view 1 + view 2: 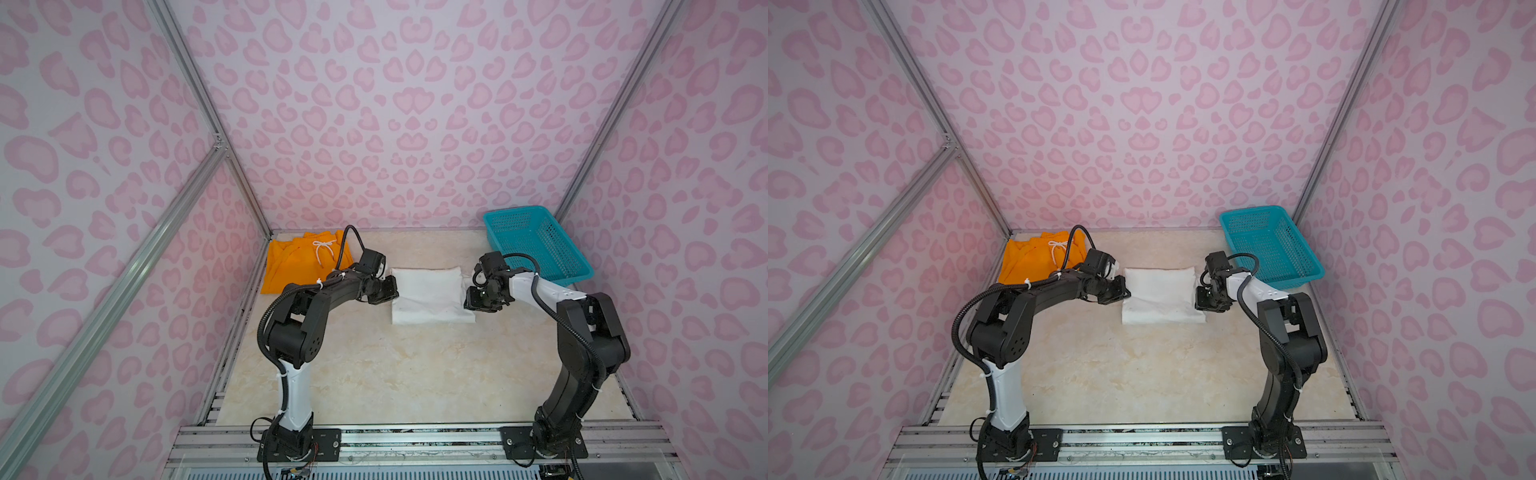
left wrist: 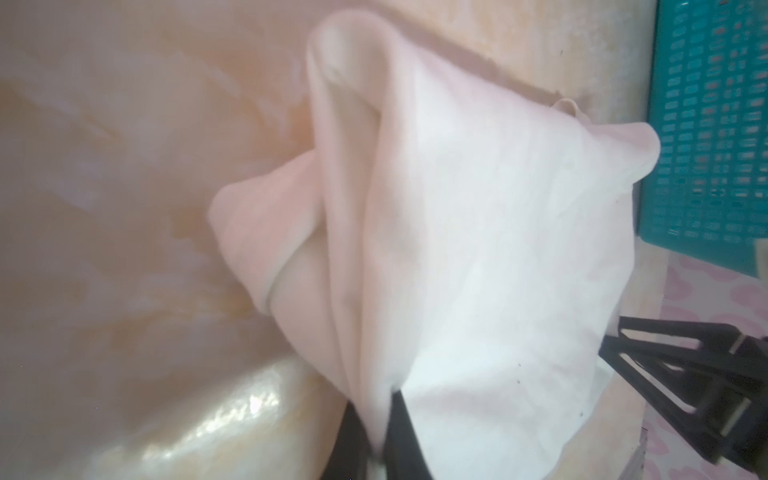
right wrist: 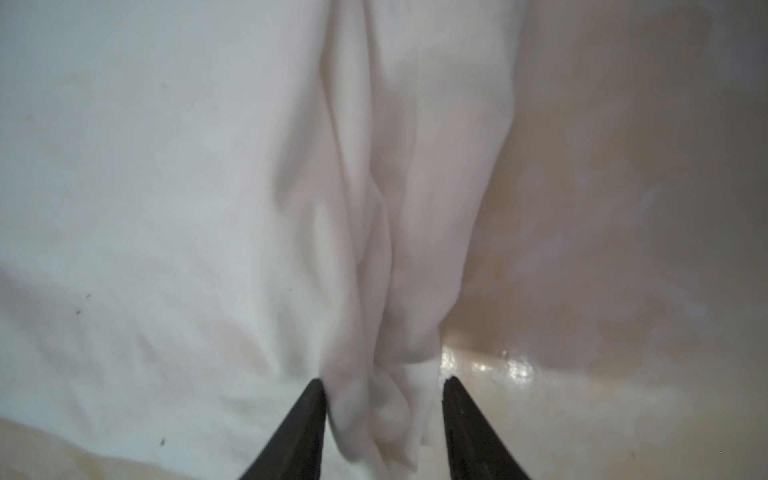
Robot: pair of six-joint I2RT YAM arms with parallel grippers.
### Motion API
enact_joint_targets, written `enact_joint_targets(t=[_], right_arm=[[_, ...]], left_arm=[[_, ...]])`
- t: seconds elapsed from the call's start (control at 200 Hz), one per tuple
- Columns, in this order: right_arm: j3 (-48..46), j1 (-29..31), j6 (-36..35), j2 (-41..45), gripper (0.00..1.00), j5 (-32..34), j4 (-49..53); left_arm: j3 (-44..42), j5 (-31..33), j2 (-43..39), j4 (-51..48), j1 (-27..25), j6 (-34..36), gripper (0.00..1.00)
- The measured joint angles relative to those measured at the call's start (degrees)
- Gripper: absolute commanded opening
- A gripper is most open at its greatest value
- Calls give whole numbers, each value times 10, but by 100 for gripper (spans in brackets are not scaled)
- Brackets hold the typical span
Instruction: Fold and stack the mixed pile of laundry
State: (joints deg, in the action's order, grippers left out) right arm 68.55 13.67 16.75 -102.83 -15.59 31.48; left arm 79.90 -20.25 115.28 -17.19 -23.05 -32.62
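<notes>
Since the white T-shirt (image 1: pixel 430 295) is already folded, you see it in both top views as a plain rectangle lying mid-table (image 1: pixel 395 365), no print showing, a few soft creases and tiny dark specks on it. The orange shorts (image 1: pixel 291 266) lie apart in the far left corner, folded, with the white drawstring (image 1: pixel 323 249) on top. The teal basket (image 1: pixel 515 210) sits in the far right corner.

Your left claw (image 1: pixel 392 291) is at the shirt's left edge. The left wrist view shows it (image 2: pixel 380 424) pinched tight on a thin ridge of cloth, and the fabric pulls up into long folds running toward it.

Your right claw (image 1: pixel 467 297) is at the shirt's right edge. In the right wrist view it (image 3: pixel 380 382) stands about half apart, with a thick bunched fold filling the gap and creases converging into it, but it hasn't closed on the wad. Both views are a bit blurred.
</notes>
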Motion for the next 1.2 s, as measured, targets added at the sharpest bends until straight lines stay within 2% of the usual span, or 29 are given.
enact_joint_targets(t=[0.235, 0.485, 0.55, 0.885, 1.2], right_arm=[[16, -3, -10, 75, 48, 4, 11], [9, -3, -23, 132, 48, -2, 33], [-1, -3, -23, 146, 48, -8, 35], [-22, -3, -22, 168, 48, -26, 35], [-35, 2, -13, 177, 48, -40, 23]], left_arm=[[219, 89, 37, -186, 43, 81, 3], [575, 172, 184, -408, 109, 160, 3], [638, 195, 206, -442, 125, 161, 3], [655, 245, 179, -473, 196, 177, 3], [670, 252, 117, -470, 220, 226, 3]])
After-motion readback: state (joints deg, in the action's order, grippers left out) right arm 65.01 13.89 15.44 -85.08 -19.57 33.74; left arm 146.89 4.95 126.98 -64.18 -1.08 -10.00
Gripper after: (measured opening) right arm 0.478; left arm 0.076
